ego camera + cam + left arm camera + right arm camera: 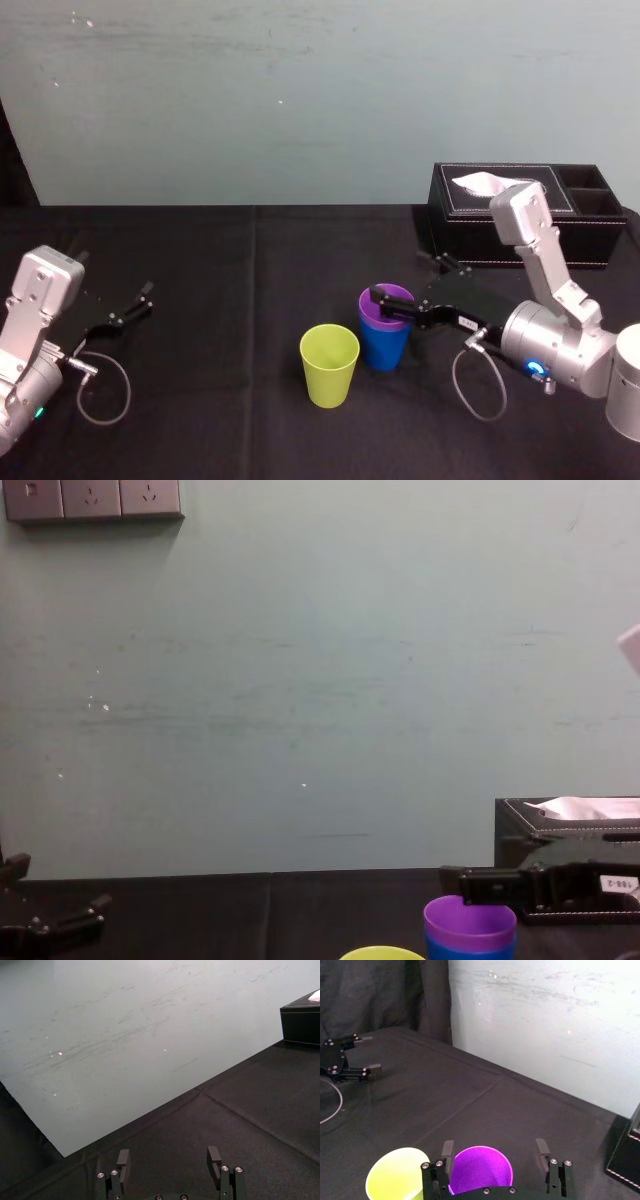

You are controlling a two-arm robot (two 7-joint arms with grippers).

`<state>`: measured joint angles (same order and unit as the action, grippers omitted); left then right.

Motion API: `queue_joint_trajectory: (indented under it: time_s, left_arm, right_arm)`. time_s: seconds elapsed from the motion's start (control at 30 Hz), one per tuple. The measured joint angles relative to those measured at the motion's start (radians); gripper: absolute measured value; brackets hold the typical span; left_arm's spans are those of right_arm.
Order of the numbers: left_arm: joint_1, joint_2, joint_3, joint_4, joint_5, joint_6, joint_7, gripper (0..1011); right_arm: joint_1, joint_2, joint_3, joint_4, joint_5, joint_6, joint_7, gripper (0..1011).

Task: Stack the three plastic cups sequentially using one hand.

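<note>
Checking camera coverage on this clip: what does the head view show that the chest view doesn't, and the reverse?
Head view, not chest: the yellow-green cup down to its base, and the blue cup with its full side. Chest view, not head: the wall sockets high on the wall. Shared: the purple cup nested in the blue cup, the open right gripper at its rim, the tissue box behind, and the parked, open left gripper.
</note>
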<state>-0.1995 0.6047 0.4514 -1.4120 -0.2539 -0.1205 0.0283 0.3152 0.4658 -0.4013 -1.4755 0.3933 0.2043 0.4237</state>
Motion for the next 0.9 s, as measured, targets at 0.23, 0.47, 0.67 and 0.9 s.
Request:
queue_joint_trajectory:
  time_s: [0.23,0.47,0.67,0.9]
  left_arm:
    - [0.000,0.000,0.000,0.000,0.000,0.000,0.000,1000]
    - [0.000,0.000,0.000,0.000,0.000,0.000,0.000,1000]
    - [0.000,0.000,0.000,0.000,0.000,0.000,0.000,1000]
    - [0.000,0.000,0.000,0.000,0.000,0.000,0.000,1000]
  right_arm:
    - [-0.022,0.033,0.023,-0.061,-0.002,0.004,-0.003,1003]
    - [-0.068,0.085,0.041,-0.180,0.019,0.043,0.011,1003]
    - [-0.127,0.130,0.041,-0.295,0.051,0.101,0.015,1003]
    - [-0.195,0.157,0.015,-0.374,0.084,0.149,-0.001,1002]
